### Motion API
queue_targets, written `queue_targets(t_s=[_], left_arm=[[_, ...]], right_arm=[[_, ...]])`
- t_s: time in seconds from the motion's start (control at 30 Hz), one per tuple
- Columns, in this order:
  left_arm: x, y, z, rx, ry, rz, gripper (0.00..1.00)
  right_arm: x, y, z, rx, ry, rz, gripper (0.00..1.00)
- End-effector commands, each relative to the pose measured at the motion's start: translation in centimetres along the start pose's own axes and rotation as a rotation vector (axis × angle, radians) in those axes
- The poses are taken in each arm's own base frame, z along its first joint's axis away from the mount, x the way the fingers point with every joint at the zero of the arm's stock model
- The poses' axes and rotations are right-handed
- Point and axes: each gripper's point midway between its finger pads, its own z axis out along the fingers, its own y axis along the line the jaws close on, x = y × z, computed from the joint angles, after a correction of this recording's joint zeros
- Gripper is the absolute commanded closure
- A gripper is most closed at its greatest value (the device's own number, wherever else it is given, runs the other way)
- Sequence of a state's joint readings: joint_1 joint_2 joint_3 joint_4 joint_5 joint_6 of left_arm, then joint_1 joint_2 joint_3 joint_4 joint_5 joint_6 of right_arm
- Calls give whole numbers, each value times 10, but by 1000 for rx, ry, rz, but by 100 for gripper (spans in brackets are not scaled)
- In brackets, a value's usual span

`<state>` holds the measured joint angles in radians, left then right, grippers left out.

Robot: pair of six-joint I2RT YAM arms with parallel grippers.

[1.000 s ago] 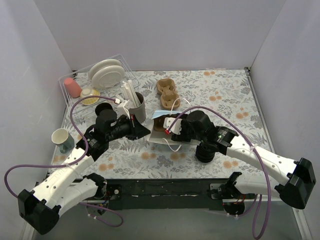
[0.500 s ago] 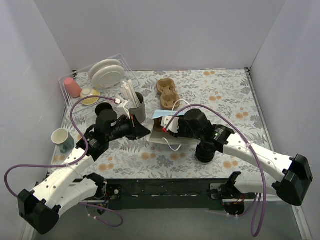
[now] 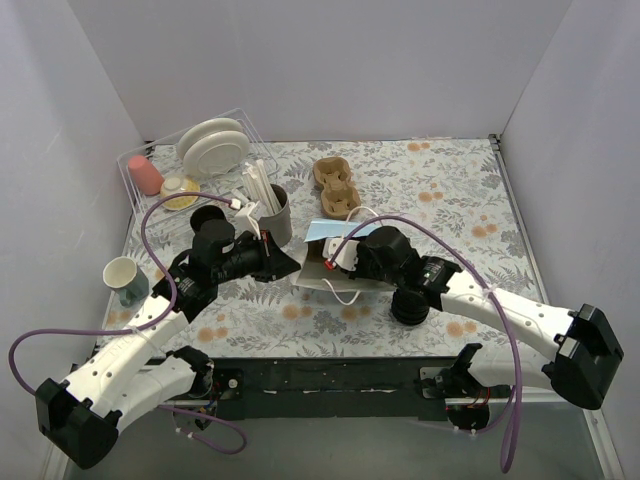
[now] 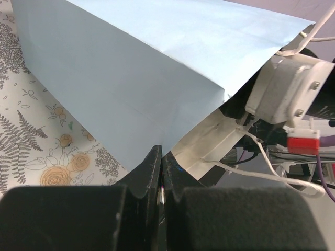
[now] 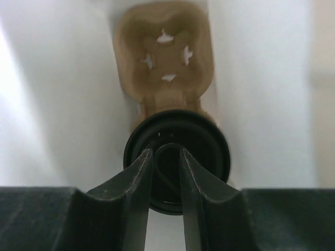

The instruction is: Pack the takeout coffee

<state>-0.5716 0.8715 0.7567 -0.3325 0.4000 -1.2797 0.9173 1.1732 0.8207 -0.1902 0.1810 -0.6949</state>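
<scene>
The takeout coffee [image 5: 209,142], a black cup with a black lid, is inside the bag, seated against a brown cardboard cup carrier [image 5: 165,47], its lid facing the right wrist camera. My right gripper [image 5: 166,151] reaches into the bag's mouth, its fingers close together on the middle of the lid. In the top view the right gripper [image 3: 335,262] is partly hidden by the bag and the cup does not show. My left gripper [image 4: 161,157] is shut on the edge of the light blue paper bag [image 4: 131,78], holding its mouth up. The bag [image 3: 322,232] lies on its side mid-table, with my left gripper [image 3: 287,262] at its left.
A ribbed stack of black lids [image 3: 410,302] stands under my right arm. A grey cup of straws [image 3: 275,218], a lidless black cup [image 3: 206,216], a second brown carrier [image 3: 336,186], a dish rack [image 3: 190,160] and a white-teal cup [image 3: 124,280] are around.
My right arm has lowered a little, closing its gripper in the bag's mouth. My left arm has held still on the bag's edge.
</scene>
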Motion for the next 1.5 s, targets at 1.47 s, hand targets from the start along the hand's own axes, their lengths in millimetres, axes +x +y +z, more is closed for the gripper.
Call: queue_targets(t_s=[1.47], left_arm=[[-29, -35, -2, 18, 25, -156, 85]], right_arm=[[-63, -60, -51, 70, -143, 65, 57]])
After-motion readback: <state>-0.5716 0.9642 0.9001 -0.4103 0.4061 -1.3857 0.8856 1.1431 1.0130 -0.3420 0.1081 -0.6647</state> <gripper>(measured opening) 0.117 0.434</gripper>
